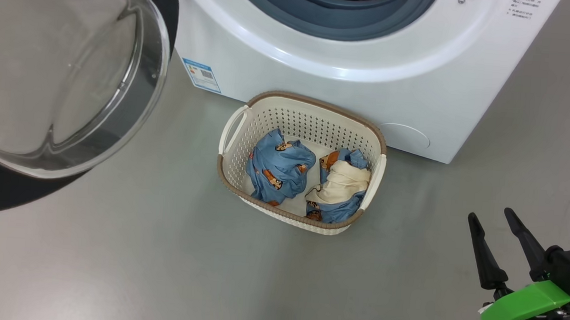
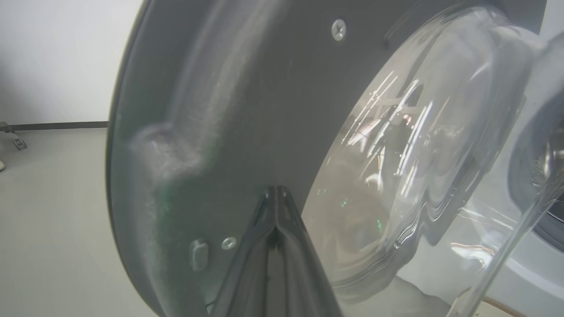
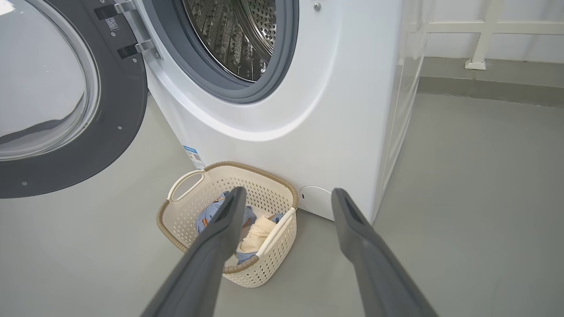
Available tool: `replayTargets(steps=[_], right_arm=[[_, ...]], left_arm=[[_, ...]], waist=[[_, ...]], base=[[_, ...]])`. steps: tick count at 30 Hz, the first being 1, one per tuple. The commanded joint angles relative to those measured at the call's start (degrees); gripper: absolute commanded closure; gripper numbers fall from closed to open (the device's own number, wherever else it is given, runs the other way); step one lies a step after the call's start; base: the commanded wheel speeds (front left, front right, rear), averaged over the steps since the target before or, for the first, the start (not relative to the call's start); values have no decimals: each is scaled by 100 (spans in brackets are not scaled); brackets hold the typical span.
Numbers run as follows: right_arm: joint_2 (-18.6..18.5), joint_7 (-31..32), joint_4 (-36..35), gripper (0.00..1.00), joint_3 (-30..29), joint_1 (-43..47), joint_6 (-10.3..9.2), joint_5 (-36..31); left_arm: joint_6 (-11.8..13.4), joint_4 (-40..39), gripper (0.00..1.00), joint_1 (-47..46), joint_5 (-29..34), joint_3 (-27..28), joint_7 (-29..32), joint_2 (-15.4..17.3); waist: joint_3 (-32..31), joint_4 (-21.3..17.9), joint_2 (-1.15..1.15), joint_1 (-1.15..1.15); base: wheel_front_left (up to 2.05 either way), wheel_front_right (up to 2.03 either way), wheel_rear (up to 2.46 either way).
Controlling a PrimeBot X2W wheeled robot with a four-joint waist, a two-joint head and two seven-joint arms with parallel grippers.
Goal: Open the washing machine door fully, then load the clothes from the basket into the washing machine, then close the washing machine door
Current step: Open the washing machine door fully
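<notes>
While the washing machine (image 1: 321, 77) sits far ahead with its drum mouth bare, the door (image 1: 60, 74) stands wide open on the left. My left gripper (image 2: 275, 193) is pinched shut on nothing, right up by the door's dark inner rim. The basket (image 1: 314, 104) is on the floor just before the washer, long side running left to right, with the clothes (image 1: 279, 167) bunched inside. My right gripper (image 1: 490, 213), fingers spread and empty, hangs near and right of it. It's the closer one, so I reckon the reach goes far-left and down.
</notes>
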Motion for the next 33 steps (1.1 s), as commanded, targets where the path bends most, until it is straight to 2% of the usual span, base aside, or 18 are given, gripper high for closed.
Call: replayTargets(steps=[1, 16, 20, 26, 33], right_arm=[[-84, -69, -124, 0, 161, -123, 9, 8], [-124, -69, -151, 0, 172, -302, 9, -56], [-122, -69, -136, 0, 160, -321, 9, -53], [-78, -69, -109, 0, 117, -243, 9, -29], [-8, -69, -95, 0, 60, -69, 9, 2]], left_arm=[[-21, -6, 100, -264, 136, 221, -36, 489], [-94, 710, 100, -856, 562, 720, -36, 1090], [-133, 838, 100, -892, 619, 827, -36, 1165], [-199, 861, 100, -770, 680, 933, -36, 1152], [-255, 631, 100, -405, 652, 914, -36, 835]], waist=[[53, -42, 0, 0], [334, -293, 0, 0], [306, -353, 0, 0], [181, -362, 0, 0], [-90, -284, 0, 0]], base=[[0, 0, 0], [0, 0, 0], [0, 0, 0], [0, 0, 0], [0, 0, 0]])
